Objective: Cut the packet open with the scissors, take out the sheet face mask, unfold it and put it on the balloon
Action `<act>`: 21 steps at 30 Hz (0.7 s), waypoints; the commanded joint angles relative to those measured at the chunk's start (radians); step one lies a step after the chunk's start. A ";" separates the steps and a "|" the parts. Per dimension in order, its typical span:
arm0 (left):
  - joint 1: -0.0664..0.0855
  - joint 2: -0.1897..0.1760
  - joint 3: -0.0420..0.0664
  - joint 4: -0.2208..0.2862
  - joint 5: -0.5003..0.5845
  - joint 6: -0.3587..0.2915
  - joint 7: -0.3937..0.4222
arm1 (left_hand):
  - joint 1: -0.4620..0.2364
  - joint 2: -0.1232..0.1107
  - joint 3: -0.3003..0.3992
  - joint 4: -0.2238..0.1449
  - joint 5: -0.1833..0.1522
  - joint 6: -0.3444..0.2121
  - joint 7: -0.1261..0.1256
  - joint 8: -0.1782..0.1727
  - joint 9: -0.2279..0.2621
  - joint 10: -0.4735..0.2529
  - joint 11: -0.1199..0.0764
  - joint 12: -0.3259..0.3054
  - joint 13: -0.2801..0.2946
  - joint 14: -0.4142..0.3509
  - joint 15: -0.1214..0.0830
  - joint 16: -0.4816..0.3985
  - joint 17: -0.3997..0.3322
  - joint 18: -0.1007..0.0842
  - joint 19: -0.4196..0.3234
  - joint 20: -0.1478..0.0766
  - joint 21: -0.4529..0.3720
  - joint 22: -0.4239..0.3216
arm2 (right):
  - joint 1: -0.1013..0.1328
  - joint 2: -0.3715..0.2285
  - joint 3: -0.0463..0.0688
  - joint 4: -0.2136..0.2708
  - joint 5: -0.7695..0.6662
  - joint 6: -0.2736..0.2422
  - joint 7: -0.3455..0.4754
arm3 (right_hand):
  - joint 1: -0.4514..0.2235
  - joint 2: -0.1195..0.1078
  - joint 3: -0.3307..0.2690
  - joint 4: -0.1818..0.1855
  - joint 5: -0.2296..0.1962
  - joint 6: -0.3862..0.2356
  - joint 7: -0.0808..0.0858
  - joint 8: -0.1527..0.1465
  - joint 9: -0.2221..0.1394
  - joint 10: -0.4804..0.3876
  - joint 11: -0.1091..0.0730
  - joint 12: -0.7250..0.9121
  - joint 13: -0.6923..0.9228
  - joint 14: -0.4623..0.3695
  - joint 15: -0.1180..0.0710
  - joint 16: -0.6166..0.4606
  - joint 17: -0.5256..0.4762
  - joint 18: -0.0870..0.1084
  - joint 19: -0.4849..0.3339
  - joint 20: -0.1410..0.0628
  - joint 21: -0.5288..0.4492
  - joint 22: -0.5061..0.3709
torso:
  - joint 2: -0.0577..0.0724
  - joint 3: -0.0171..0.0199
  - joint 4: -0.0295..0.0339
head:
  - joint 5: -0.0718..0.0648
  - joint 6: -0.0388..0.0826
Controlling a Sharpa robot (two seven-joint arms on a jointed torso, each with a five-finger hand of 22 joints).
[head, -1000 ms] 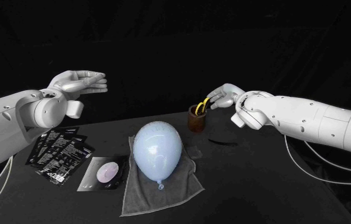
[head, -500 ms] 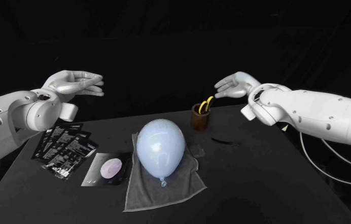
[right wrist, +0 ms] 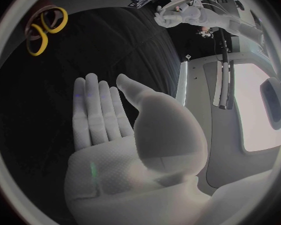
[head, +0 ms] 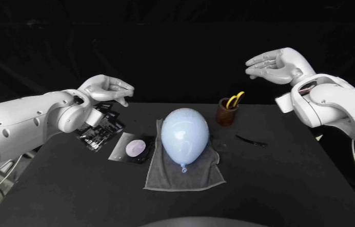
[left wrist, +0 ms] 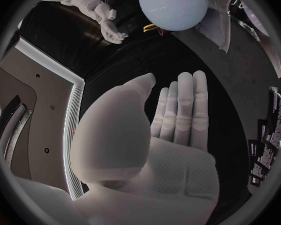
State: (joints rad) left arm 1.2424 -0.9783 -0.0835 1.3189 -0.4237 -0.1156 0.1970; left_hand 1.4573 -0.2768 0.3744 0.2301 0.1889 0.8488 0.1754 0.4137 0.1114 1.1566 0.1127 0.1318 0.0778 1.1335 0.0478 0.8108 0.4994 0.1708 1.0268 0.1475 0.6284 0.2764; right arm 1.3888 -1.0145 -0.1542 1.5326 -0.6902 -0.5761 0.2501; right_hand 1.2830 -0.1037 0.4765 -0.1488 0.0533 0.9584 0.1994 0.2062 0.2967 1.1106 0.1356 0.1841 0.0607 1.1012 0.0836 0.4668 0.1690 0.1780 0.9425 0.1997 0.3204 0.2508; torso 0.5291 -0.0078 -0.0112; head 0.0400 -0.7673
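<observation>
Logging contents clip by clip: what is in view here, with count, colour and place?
Balloon: one, pale blue, on the towel.
Towel: one, grey, mid-table.
Cup: one, brown, behind the balloon.
Scissors: one pair, yellow handles, in the cup.
Packet stack: count unclear, black, left of the towel.
Single packet: one, dark with pale oval, between stack and towel.
Small object: one, dark, right of the towel.
Left hand: one, silver, above the packet stack, empty.
Right hand: one, silver, up beyond the cup, empty.
</observation>
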 commanded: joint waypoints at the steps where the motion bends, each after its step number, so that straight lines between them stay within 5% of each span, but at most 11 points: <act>1: -0.025 -0.019 -0.001 0.033 -0.106 -0.028 0.023 | 0.018 0.005 -0.013 0.004 0.002 0.009 0.001 -0.009 0.006 -0.004 0.002 0.016 0.006 -0.033 -0.001 0.072 0.056 0.008 -0.017 -0.007 0.060 0.038 | 0.002 0.006 0.000 0.048 -0.045 0.020 0.069 | 0.004 0.000 0.009 0.006 0.000 0.018 -0.010 -0.010 -0.005 0.048 -0.013 -0.025 0.002 0.093 -0.029 0.014 0.019 0.005 0.054 -0.028 0.052 0.028 | -0.006 -0.0043 0.0068 | 0.061 -0.027; 4: -0.050 -0.034 -0.002 0.056 -0.154 -0.031 0.025 | 0.025 0.006 -0.021 0.008 0.002 0.010 0.000 -0.013 0.010 -0.005 -0.001 0.035 0.015 -0.039 -0.004 0.132 0.097 0.009 -0.018 -0.011 0.117 0.072 | -0.004 0.018 -0.002 0.095 -0.080 0.056 0.049 | 0.008 -0.002 -0.003 0.013 0.001 0.038 -0.025 -0.014 -0.008 0.102 -0.036 -0.042 0.003 0.205 -0.058 0.051 0.055 0.006 0.116 -0.061 0.129 0.074 | -0.007 -0.0069 0.0100 | 0.103 -0.043; 9: -0.072 -0.044 -0.003 0.074 -0.254 -0.025 0.016 | 0.029 0.006 -0.040 0.022 -0.001 0.007 -0.007 -0.021 0.018 -0.014 -0.009 0.075 0.034 -0.049 -0.012 0.216 0.153 0.012 0.009 -0.021 0.233 0.139 | -0.016 0.040 -0.007 0.151 -0.125 0.110 0.010 | 0.012 -0.005 -0.019 0.024 0.008 0.056 -0.047 -0.018 -0.013 0.164 -0.066 -0.062 0.008 0.368 -0.095 0.218 0.164 0.003 0.216 -0.106 0.261 0.155 | -0.007 -0.0098 0.0118 | 0.149 -0.060; 11: -0.080 -0.046 -0.003 0.079 -0.307 -0.021 0.014 | 0.028 0.007 -0.048 0.027 -0.003 0.006 -0.012 -0.023 0.020 -0.012 -0.015 0.090 0.042 -0.016 -0.019 0.259 0.192 0.013 0.021 -0.026 0.266 0.158 | -0.023 0.050 -0.008 0.169 -0.145 0.130 -0.005 | 0.009 -0.004 -0.017 0.031 0.009 0.062 -0.052 -0.017 -0.013 0.178 -0.069 -0.070 0.010 0.398 -0.101 0.290 0.210 0.003 0.235 -0.112 0.299 0.181 | -0.006 -0.0079 0.0110 | 0.164 -0.063; 12: -0.084 -0.047 -0.003 0.081 -0.342 -0.020 0.013 | 0.029 0.005 -0.056 0.031 -0.004 0.006 -0.016 -0.024 0.022 -0.014 -0.019 0.099 0.046 -0.001 -0.024 0.281 0.215 0.013 0.025 -0.030 0.287 0.170 | -0.027 0.057 -0.009 0.177 -0.156 0.141 -0.014 | 0.010 -0.006 -0.010 0.037 0.013 0.064 -0.056 -0.019 -0.013 0.187 -0.071 -0.085 0.011 0.407 -0.104 0.482 0.423 0.001 0.244 -0.116 0.344 0.215 | -0.006 -0.0079 0.0114 | 0.172 -0.066; 14: -0.091 -0.048 -0.004 0.084 -0.410 -0.025 0.013 | 0.029 0.002 -0.068 0.036 -0.008 0.004 -0.018 -0.025 0.024 -0.032 -0.019 0.100 0.047 -0.037 -0.022 0.255 0.171 0.012 0.015 -0.031 0.299 0.178 | -0.034 0.069 -0.011 0.189 -0.172 0.159 -0.029 | 0.009 -0.014 0.000 0.049 0.013 0.064 -0.054 -0.020 -0.013 0.197 -0.068 -0.105 0.013 0.387 -0.102 0.629 0.580 -0.004 0.245 -0.116 0.422 0.292 | -0.006 -0.0074 0.0108 | 0.188 -0.071; 16: -0.097 -0.047 -0.004 0.085 -0.488 -0.029 0.013 | 0.035 0.003 -0.091 0.040 -0.013 0.002 -0.019 -0.027 0.028 -0.065 -0.009 0.095 0.045 -0.102 -0.009 0.218 0.156 0.010 -0.035 -0.020 0.282 0.173 | -0.043 0.083 -0.012 0.198 -0.192 0.174 -0.043 | 0.008 -0.019 0.008 0.058 0.014 0.061 -0.051 -0.022 -0.012 0.198 -0.068 -0.116 0.014 0.394 -0.099 0.740 0.716 -0.019 0.278 -0.114 0.529 0.412 | -0.006 -0.0067 0.0086 | 0.203 -0.077; 19: -0.102 -0.042 -0.005 0.087 -0.578 -0.038 0.011 | 0.041 0.009 -0.138 0.049 -0.018 -0.006 -0.023 -0.033 0.031 -0.084 -0.003 0.099 0.044 -0.134 0.001 0.208 0.148 0.011 -0.070 -0.009 0.273 0.171 | -0.051 0.096 -0.014 0.202 -0.214 0.189 -0.058 | 0.005 -0.025 0.013 0.066 0.013 0.057 -0.048 -0.024 -0.011 0.193 -0.065 -0.120 0.013 0.392 -0.096 0.790 0.774 -0.027 0.290 -0.111 0.583 0.474 | -0.005 -0.0055 0.0066 | 0.212 -0.078; 21: -0.106 -0.036 -0.007 0.089 -0.660 -0.048 0.007 | 0.073 0.037 -0.243 0.053 -0.018 -0.015 -0.018 -0.043 0.035 -0.133 0.028 0.087 0.030 -0.255 0.042 0.123 0.098 0.004 -0.195 0.024 0.175 0.124 | -0.059 0.105 -0.015 0.204 -0.226 0.200 -0.069 | 0.004 -0.028 0.015 0.070 0.013 0.055 -0.047 -0.025 -0.011 0.189 -0.063 -0.120 0.012 0.391 -0.094 0.803 0.789 -0.028 0.290 -0.110 0.595 0.487 | -0.004 -0.0051 0.0058 | 0.218 -0.081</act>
State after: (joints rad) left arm 1.1376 -1.0199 -0.0905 1.4026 -0.8916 -0.1409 0.1994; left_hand 1.5173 -0.2422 0.1546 0.2823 0.1741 0.8407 0.1543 0.3748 0.1465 1.0312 0.1331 0.2235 0.1114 0.9023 0.0780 0.9511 0.6085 0.1623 0.8590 0.1653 0.8244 0.4113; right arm 1.3331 -0.9121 -0.1689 1.7351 -0.8525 -0.4355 0.2217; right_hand 1.2884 -0.1226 0.4910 -0.0840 0.0639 1.0192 0.1493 0.1853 0.2848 1.3025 0.0679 0.0685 0.0737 1.4641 -0.0184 1.2632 0.9501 0.1695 1.2272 0.0894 0.9087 0.7303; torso 0.5239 -0.0144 -0.0032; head 0.2494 -0.8448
